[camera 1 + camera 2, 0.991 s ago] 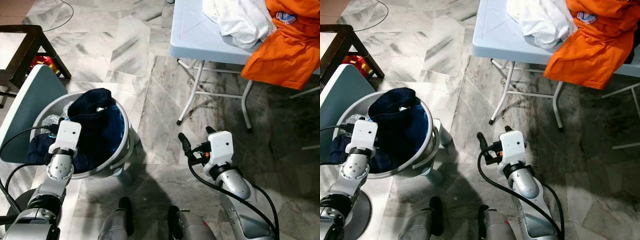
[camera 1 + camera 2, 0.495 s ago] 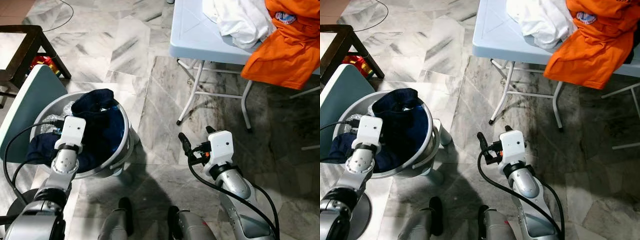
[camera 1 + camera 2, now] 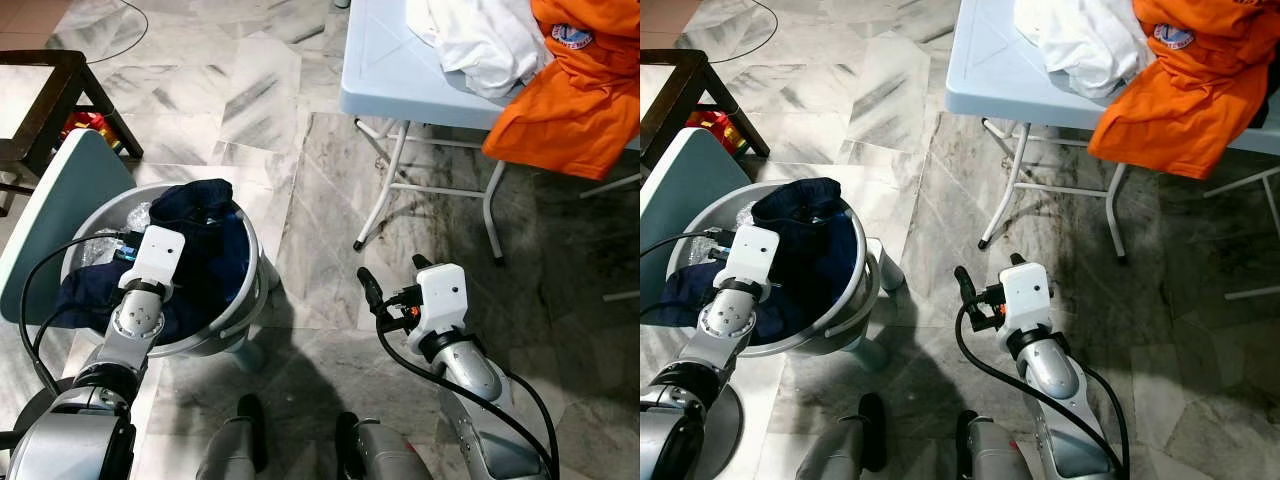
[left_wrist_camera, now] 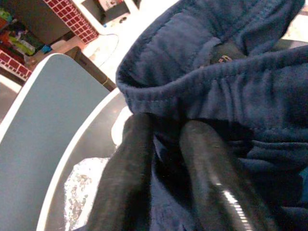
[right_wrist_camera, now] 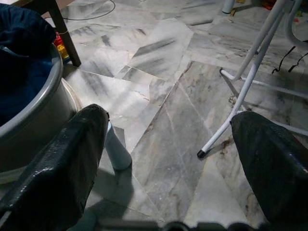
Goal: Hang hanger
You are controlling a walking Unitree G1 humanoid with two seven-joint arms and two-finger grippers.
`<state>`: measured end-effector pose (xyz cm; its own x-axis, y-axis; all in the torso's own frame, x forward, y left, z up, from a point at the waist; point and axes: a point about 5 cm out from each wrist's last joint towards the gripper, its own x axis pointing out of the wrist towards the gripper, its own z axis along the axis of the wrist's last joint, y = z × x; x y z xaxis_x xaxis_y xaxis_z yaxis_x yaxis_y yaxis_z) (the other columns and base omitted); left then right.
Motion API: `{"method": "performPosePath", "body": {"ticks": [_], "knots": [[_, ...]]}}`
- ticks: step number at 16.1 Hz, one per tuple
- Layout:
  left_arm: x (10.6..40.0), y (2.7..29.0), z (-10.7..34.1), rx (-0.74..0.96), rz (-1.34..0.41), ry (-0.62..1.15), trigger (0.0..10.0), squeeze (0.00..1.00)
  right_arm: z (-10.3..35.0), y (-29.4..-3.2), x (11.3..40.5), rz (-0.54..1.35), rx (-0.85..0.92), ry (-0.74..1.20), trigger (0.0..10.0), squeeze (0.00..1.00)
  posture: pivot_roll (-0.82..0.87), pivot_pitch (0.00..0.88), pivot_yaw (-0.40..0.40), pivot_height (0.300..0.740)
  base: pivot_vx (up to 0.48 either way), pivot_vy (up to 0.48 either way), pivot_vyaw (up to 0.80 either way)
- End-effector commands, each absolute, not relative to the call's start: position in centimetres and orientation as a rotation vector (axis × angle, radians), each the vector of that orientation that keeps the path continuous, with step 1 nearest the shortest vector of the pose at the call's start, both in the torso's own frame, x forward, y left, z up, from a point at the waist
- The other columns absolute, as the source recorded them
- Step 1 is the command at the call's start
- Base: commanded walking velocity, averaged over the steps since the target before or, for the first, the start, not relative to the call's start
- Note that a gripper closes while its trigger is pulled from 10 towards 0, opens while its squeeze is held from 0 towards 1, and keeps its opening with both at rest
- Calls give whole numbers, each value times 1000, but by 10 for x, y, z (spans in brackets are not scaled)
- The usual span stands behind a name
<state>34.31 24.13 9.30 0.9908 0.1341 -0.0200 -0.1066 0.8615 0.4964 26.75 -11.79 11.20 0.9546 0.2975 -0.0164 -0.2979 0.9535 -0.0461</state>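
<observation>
My left pincer clenched on navy garment inside grey basin, hanger possibly buried there, my right pincer released over open marble floor, bench edge ahead.

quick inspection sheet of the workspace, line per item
surface: grey marble floor.
job's things: hanger: nothing seen; navy garment heaped in grey basin.
clutter: white cloth and orange garment on folding table.
hands: left hand nearly shut, fingers pinching navy fabric in the basin; right hand open above the floor.
cables: black cable at left wrist; another along right arm.
surroundings: teal panel, dark wooden furniture.
</observation>
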Motion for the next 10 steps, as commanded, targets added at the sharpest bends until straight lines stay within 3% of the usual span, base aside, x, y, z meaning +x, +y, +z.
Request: {"method": "performPosePath", "body": {"ticks": [1,10], "knots": [[339,245,85,533,122,102,0,0,110,-119,263,294,-48,21,10000,0,-139,320,-33,740,0,0,0],[338,244,82,534,121,112,0,0,110,-120,264,295,-51,20,10000,0,-140,314,-38,740,0,0,0]]}}
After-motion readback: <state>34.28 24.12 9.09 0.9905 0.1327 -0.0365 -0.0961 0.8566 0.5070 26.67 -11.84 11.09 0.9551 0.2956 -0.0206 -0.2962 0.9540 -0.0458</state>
